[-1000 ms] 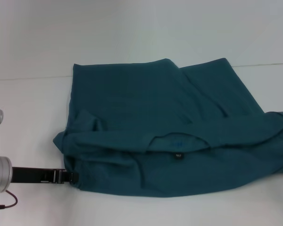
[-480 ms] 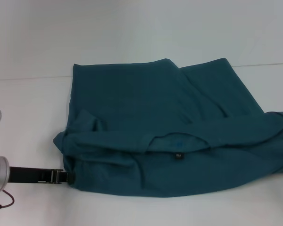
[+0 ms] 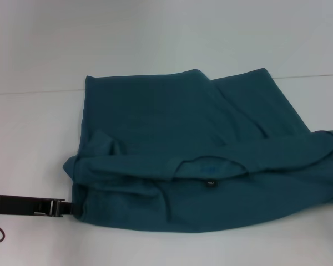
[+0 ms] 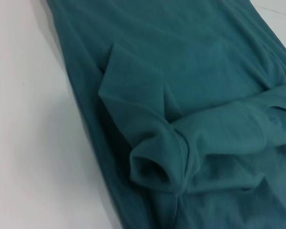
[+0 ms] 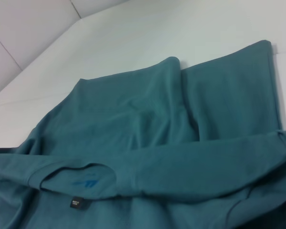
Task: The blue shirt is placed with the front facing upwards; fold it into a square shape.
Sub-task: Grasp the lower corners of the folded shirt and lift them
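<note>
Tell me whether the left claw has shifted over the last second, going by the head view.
Yes. The left claw has drawn back toward the robot's left; its silver wrist has nearly left the picture, while the dark teal-blue cotton shirt lies unmoved.

The shirt (image 3: 194, 155) is showing plain dark teal-blue, with a small black label (image 3: 210, 182) and brighter blue print just above it. The table (image 3: 155, 33) is looking white.

- The blue shirt (image 3: 211, 155) lies partly folded and rumpled on the white bench.
- Collar with small dark neck label (image 3: 210, 182) faces up near the front edge.
- One sleeve is bunched at its left side.
</note>
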`<state>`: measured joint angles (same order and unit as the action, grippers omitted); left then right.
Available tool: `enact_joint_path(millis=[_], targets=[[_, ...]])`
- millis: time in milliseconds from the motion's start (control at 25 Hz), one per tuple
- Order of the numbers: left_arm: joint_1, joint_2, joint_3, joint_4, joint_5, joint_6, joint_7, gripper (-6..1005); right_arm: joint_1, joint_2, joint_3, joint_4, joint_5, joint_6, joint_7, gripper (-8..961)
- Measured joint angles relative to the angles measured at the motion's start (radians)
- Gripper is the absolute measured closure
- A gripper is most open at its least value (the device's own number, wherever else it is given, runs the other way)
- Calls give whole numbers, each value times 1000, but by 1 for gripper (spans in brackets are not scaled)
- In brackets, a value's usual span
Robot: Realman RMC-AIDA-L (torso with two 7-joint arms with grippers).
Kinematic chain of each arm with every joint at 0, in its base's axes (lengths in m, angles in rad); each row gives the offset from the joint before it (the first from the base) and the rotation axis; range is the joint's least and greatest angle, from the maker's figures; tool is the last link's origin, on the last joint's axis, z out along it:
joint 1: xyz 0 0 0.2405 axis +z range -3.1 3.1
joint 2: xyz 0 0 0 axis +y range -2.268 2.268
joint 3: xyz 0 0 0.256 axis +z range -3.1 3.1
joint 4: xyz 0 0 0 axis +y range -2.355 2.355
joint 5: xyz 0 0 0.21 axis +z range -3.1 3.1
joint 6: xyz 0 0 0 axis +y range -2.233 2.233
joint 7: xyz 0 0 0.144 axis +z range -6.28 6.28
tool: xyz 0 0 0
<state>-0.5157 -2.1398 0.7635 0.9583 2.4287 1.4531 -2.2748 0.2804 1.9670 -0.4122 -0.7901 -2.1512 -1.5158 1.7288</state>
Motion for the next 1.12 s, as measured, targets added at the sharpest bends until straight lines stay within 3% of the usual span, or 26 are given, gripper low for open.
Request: enact_joint_path(millis=[680,760,1000,1120], targets=[[-7,0,1,-3,48,-13,-140,851,11,-1,0,0,-1,-6,0,922],[-8,0,5,-3,48,-20,-159,671,11,-1,0,0,-1,-6,0,922],[-29,0,13,-24,60,-35,-187,429,11,-1,0,0,-1,-6,-2,922],[-34,0,13,-32,61,-37,-191,389,10,-1,0,0,0,-6,-2,922]])
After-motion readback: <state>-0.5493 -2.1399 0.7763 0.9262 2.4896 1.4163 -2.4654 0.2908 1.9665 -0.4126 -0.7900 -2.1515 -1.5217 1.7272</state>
